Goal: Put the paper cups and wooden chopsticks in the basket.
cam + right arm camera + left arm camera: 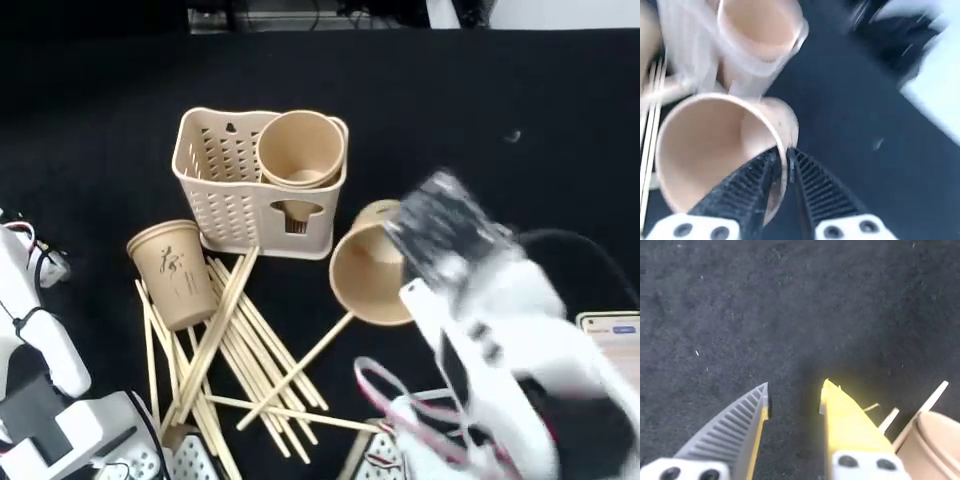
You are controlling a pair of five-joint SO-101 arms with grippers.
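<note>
Cup held: paper cup (710, 150), tilted, mouth sideways, just beside the basket (235, 215).
Right arm: right gripper (784, 159) pinches the cup's rim wall, one finger inside, one outside.
Left arm: left gripper (795, 390) spread, holding nothing, over bare table (740, 300) near the cup lying on its side.
Basket load: stacked cups (300, 150) fill one compartment; the other looks free.
Sticks: chopsticks (240, 350) lie scattered on the table before the basket, none inside.
Grip risk: thin rim pinch may let the cup pivot, crease or drop.
Placement risk: tilted cup may catch the basket wall and shove or tip it.
Clearance risk: low travel may sweep the chopsticks.
</note>
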